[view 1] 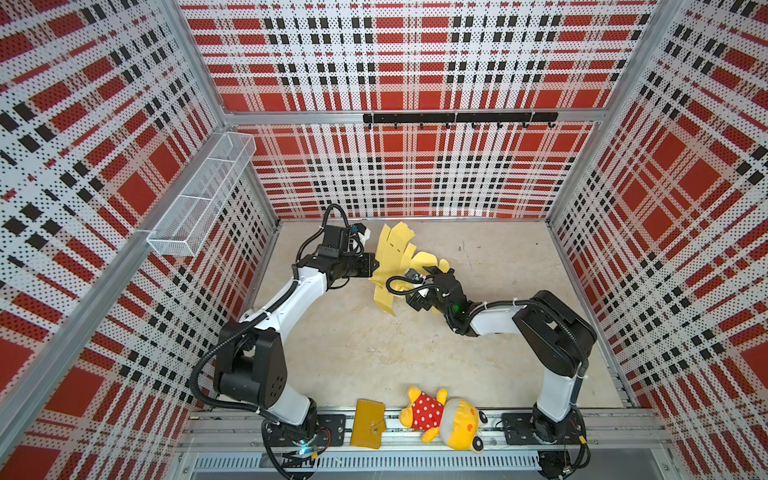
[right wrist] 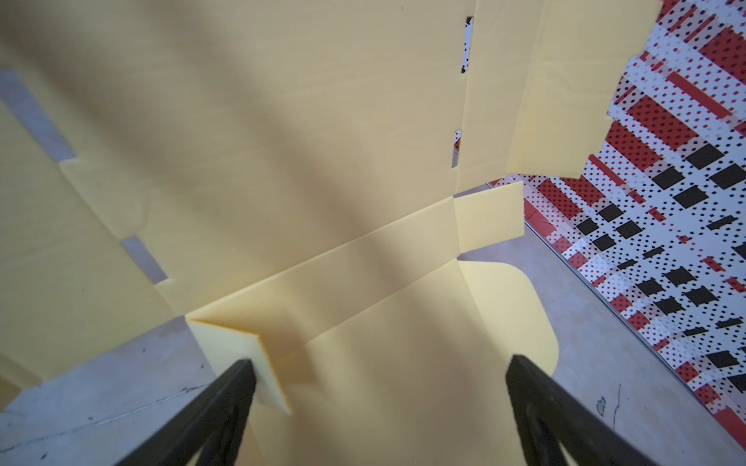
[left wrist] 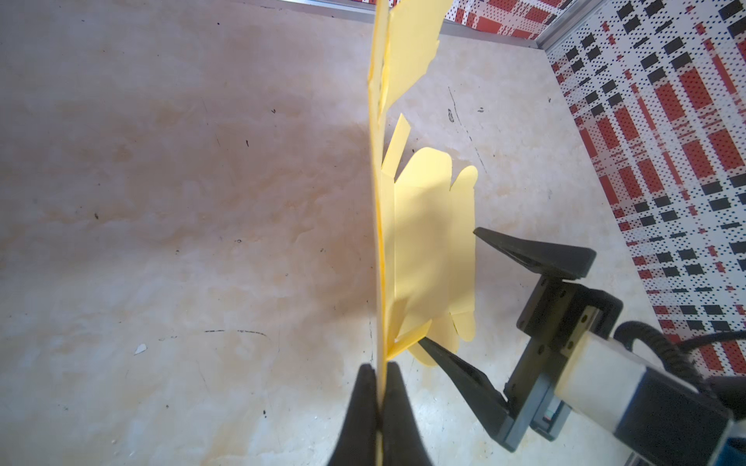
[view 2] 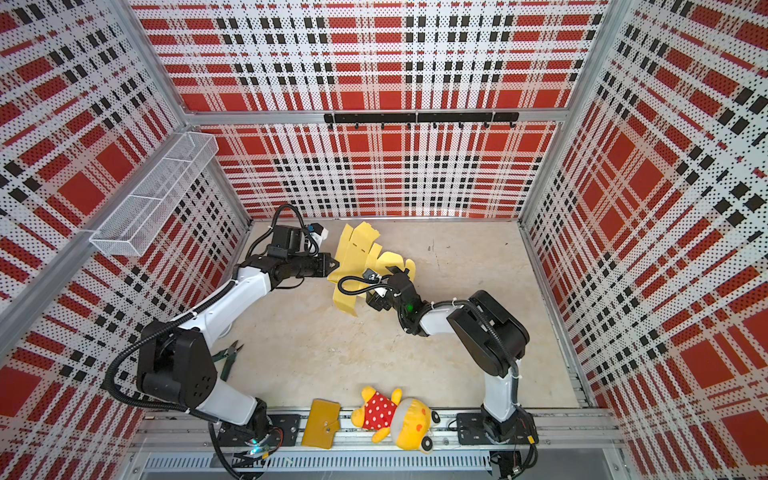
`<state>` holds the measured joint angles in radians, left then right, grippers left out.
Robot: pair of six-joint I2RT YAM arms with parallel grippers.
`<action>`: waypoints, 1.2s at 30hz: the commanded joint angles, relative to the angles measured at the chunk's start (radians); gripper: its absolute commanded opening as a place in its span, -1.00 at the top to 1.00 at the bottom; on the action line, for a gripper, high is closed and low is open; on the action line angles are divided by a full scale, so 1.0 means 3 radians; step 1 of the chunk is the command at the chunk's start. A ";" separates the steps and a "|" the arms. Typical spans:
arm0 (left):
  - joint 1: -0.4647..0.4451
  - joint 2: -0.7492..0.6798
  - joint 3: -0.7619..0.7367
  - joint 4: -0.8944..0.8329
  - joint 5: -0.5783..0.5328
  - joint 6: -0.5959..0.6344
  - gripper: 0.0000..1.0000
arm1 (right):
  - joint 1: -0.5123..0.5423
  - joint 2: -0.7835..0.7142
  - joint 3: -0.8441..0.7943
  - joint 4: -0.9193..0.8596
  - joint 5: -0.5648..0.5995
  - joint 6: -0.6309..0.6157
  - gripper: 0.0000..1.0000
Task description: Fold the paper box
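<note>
- The left gripper [left wrist: 380, 366] pinches one edge of the paper box [view 1: 390, 257] and holds its main sheet upright near the back of the table [view 1: 374, 353], probably to bend a crease.
- The right gripper [right wrist: 379, 359] is spread wide and holds nothing. It straddles the lower panel, likely to press it down.

In both top views the table [view 1: 365, 357] lay bare across the middle and upper right of the frame, open to either arm. Just above centre the paper box [view 1: 390, 266] stood on edge, a wall between the left gripper [view 1: 375, 266], pinched on its rim, and the wide-spread right gripper [view 1: 438, 271]. Along the lower edge the wallet [view 1: 368, 423] and plush toy [view 1: 442, 415] blocked the rail. In a top view, pliers [view 2: 229, 356] lay beside the left arm.
</note>
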<state>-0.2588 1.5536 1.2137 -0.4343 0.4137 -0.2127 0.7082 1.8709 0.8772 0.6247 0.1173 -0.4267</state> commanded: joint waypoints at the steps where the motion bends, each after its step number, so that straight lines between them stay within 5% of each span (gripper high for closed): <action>1: -0.0021 -0.0040 -0.0011 0.0018 0.0053 -0.0033 1.00 | -0.0027 -0.0040 0.0031 0.0117 0.0034 0.0011 -1.00; 24: 0.0004 -0.0040 0.0004 -0.0010 0.0039 0.0015 1.00 | -0.0082 -0.0073 0.0031 0.0214 -0.0099 0.0288 -1.00; 36: 0.0005 0.0016 0.0260 -0.0353 -0.0553 0.0863 1.00 | -0.0220 -0.0769 -0.0409 0.0441 -0.0884 0.1391 -0.96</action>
<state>-0.2584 1.5547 1.2495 -0.5079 0.3206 -0.0517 0.6498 1.7054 0.7628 0.6937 -0.0753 -0.1421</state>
